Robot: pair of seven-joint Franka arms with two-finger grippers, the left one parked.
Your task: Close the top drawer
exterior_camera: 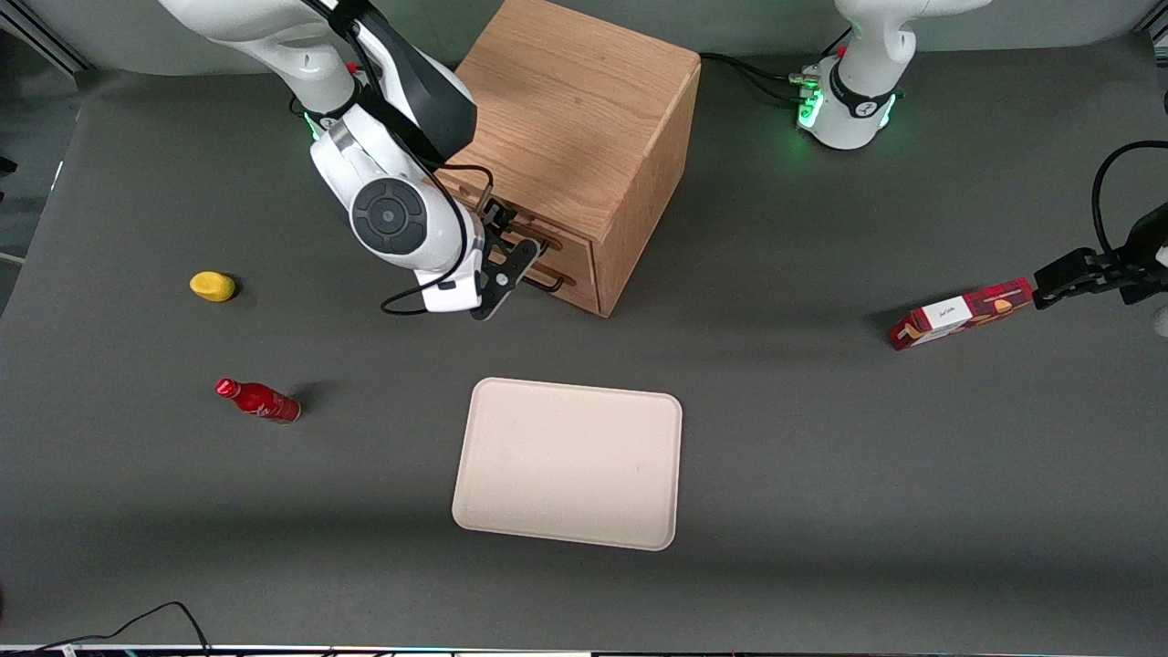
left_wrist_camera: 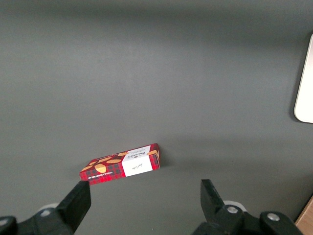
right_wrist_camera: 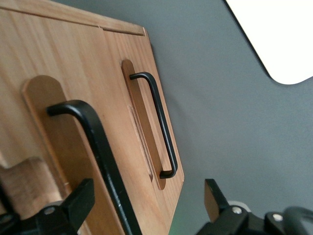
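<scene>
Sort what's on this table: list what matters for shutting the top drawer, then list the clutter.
For the job:
top drawer, in the oak cabinet
gripper, open, right at the top drawer's black handle

Just lying about:
lower drawer
beige tray
red bottle
yellow object
cookie box

Grey table [left_wrist_camera: 161, 73], matte, fills most of what I see. Biscuit box [left_wrist_camera: 122, 167], red tartan with a white label, lies flat on it, slightly skewed. My left gripper [left_wrist_camera: 144, 188] hangs over the table, dark fingers [left_wrist_camera: 78, 200] spread wide. One end of the box sits just beside one fingertip; contact unclear. Pale tray [left_wrist_camera: 305, 83]: only a rounded corner shows at the edge. Light wooden corner [left_wrist_camera: 305, 226] also at the edge, nearer my fingers.
</scene>
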